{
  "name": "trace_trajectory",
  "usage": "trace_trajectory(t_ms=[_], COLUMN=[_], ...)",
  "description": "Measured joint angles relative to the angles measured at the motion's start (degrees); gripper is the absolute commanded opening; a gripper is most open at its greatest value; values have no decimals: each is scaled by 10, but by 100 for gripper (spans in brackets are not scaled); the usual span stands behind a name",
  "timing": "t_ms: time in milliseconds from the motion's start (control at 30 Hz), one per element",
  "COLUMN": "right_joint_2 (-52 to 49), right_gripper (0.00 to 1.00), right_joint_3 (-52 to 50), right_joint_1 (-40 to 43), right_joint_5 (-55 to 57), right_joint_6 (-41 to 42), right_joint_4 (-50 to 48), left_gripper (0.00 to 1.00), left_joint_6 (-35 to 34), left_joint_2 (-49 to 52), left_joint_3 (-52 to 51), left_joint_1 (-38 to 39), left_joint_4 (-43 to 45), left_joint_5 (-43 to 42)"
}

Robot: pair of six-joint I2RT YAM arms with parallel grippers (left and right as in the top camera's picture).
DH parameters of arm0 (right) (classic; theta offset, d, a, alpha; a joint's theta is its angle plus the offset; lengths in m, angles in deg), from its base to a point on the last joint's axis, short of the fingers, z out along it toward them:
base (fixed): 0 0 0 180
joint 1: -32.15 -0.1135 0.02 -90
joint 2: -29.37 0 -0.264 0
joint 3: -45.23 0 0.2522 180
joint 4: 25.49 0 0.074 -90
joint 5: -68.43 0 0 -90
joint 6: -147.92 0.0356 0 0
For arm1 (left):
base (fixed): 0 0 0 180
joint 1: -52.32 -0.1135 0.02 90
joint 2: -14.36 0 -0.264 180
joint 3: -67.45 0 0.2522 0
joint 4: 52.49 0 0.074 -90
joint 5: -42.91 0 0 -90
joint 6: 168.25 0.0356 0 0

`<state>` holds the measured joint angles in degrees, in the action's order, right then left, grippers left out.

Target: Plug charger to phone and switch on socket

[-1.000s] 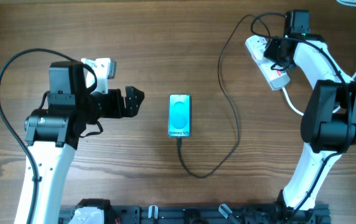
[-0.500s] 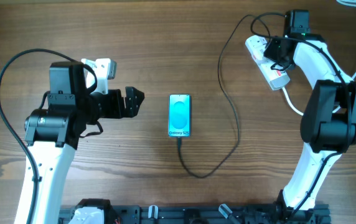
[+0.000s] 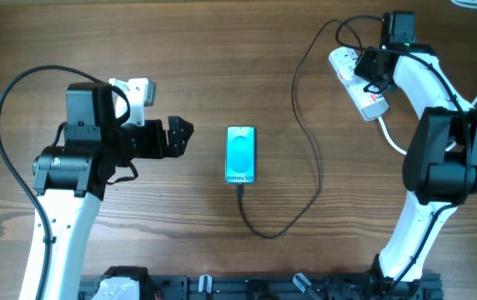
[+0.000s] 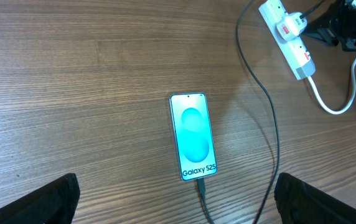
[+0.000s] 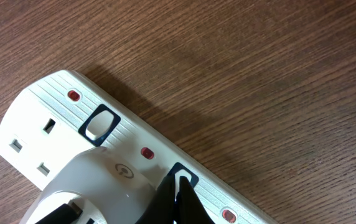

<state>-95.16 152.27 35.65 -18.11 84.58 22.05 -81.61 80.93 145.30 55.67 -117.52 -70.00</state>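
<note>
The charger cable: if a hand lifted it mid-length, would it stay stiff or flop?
The charger cable is probably floppy: it lies in loose curves. Thin, so likely light. Its tip meets the phone, so pulling may drag that.

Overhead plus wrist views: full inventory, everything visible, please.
Phone: one, turquoise screen, table centre.
Charger cable: one, black, thin, loops from the plug to the phone's lettered end.
Plug: one, white, seated in the power strip.
Power strip: one, white with red marks and black switches, far right.
Lead: one, white, thick, curls off the strip's end.
Cords: white, far right corner, cut off.
Table: one, brown wood.
Left pincer: black, open, left of the phone.
Right pincer: black, shut, tip at a strip switch.
</note>
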Motion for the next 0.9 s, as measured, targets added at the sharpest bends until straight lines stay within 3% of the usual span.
trace_trajectory(t_ms=[900], right_joint_2=[-10], right_gripper=[5], right_joint_3=[0], right_joint_1=[-7], right_joint_5=[14], right_joint_6=[-4], right_joint_4=[-2], left_gripper=[100], left_joint_6=[0], left_joint_2=[0], left_joint_3=[0], left_joint_1=[0], left_joint_4=[-9], left_joint_5=[0])
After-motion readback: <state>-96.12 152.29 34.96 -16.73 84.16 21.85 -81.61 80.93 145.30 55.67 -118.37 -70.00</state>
